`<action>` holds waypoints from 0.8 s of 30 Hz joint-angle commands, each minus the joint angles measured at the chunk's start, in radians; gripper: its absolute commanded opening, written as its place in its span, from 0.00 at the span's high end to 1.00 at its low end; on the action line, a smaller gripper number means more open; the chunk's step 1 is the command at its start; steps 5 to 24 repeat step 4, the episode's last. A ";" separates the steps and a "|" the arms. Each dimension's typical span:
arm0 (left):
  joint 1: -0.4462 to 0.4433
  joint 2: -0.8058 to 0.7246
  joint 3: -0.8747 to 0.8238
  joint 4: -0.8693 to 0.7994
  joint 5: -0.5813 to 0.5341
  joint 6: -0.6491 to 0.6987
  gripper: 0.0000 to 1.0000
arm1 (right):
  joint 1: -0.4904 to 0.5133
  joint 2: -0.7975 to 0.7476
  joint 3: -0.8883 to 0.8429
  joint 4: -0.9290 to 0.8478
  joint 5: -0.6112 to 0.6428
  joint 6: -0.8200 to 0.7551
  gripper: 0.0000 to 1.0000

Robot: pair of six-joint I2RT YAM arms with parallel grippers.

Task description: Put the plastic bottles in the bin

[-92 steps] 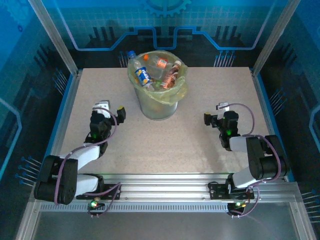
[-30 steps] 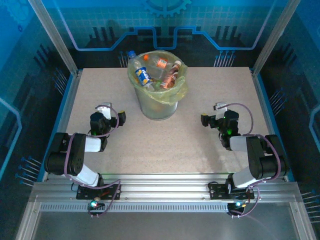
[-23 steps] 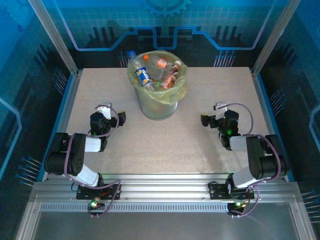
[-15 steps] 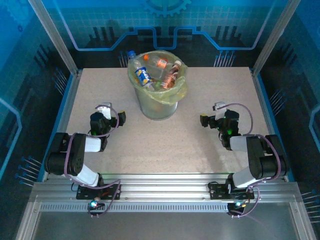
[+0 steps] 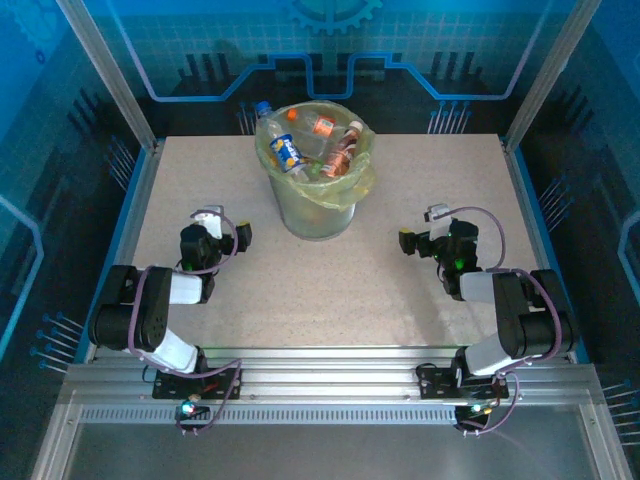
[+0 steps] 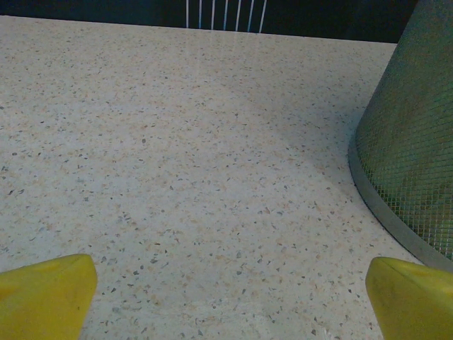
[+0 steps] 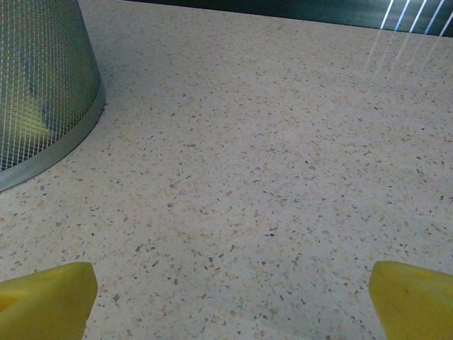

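Observation:
The bin [image 5: 318, 205], a grey mesh bucket lined with a yellow-green bag, stands at the far middle of the table. Several plastic bottles [image 5: 322, 140] with orange, blue and red labels are piled inside it up to the rim. My left gripper [image 5: 226, 224] rests low over the table to the bin's left, open and holding nothing. My right gripper [image 5: 420, 227] sits low to the bin's right, also open with nothing in it. In the left wrist view the bin's wall [image 6: 414, 142] rises at the right; in the right wrist view the bin [image 7: 39, 85] is at the left.
The speckled tabletop [image 5: 330, 290] lies bare between and in front of both grippers. Yellow fingertips [image 6: 42, 294] [image 7: 414, 297] show at the lower corners of both wrist views. Metal frame posts and blue panels wall in the table's sides and back.
The left arm lowered its gripper a little within the last three seconds and has held still over the last second. The right gripper has crept slightly left. Both stay open.

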 commanded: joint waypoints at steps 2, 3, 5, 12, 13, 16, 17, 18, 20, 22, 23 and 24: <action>0.005 0.004 0.014 0.001 0.021 -0.006 0.01 | -0.017 0.006 0.009 0.033 -0.013 -0.011 0.00; 0.005 0.004 0.016 0.001 0.021 -0.008 0.01 | -0.018 0.006 0.009 0.033 -0.013 -0.012 0.00; 0.005 0.004 0.014 0.001 0.021 -0.007 0.01 | -0.018 0.006 0.010 0.033 -0.014 -0.011 0.00; 0.005 0.004 0.014 0.001 0.021 -0.007 0.01 | -0.018 0.006 0.010 0.033 -0.014 -0.011 0.00; 0.005 0.004 0.014 0.001 0.021 -0.007 0.01 | -0.018 0.006 0.010 0.033 -0.014 -0.011 0.00; 0.005 0.004 0.014 0.001 0.021 -0.007 0.01 | -0.018 0.006 0.010 0.033 -0.014 -0.011 0.00; 0.005 0.004 0.014 0.001 0.021 -0.007 0.01 | -0.018 0.006 0.010 0.033 -0.014 -0.011 0.00; 0.005 0.004 0.014 0.001 0.021 -0.007 0.01 | -0.018 0.006 0.010 0.033 -0.014 -0.011 0.00; 0.005 0.004 0.014 0.001 0.021 -0.007 0.01 | -0.018 0.006 0.010 0.033 -0.014 -0.011 0.00; 0.005 0.004 0.014 0.001 0.021 -0.007 0.01 | -0.018 0.006 0.010 0.033 -0.014 -0.011 0.00; 0.005 0.004 0.014 0.001 0.021 -0.007 0.01 | -0.018 0.006 0.010 0.033 -0.014 -0.011 0.00; 0.005 0.004 0.014 0.001 0.021 -0.007 0.01 | -0.018 0.006 0.010 0.033 -0.014 -0.011 0.00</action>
